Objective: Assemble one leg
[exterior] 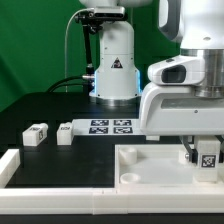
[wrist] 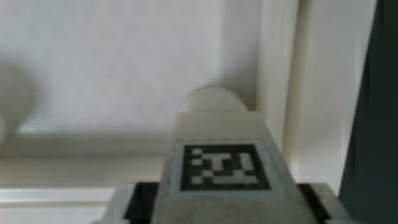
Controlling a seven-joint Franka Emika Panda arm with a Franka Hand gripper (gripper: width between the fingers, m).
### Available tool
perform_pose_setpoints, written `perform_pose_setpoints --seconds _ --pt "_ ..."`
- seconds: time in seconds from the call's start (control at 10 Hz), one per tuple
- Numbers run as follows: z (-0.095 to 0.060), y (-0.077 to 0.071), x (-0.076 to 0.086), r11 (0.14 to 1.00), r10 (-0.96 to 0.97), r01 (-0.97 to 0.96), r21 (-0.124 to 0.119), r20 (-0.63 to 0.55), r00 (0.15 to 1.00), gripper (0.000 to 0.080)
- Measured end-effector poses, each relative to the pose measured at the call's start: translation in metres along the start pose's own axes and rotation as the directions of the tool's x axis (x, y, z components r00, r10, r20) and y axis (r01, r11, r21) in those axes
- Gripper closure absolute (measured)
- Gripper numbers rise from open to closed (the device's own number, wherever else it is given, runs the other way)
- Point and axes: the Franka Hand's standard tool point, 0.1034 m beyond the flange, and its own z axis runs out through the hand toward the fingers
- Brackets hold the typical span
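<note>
Leg clamped in end effector over the panel.

Tagged leg sits between the fingers, at the panel's corner on the exterior view's right; its tip is close to the white panel face, contact unclear. Two more legs lie on the dark surface at the exterior view's left, just beside the marker board. White rail runs along the front.
</note>
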Motion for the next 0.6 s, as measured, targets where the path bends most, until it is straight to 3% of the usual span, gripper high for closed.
perform_pose_setpoints --seconds 0.1,0.4,0.6 --pt "0.0001 -0.0009 -0.0003 0.992 0.125 -0.125 0.003 0.001 0.992 0.053" --pt "0.0014 -0.0024 -0.0029 0.823 0.569 -0.569 0.002 -0.003 0.823 0.0529" --pt "0.0017 -0.0024 -0.0041 0.553 0.833 -0.833 -0.006 -0.007 0.553 0.0529"
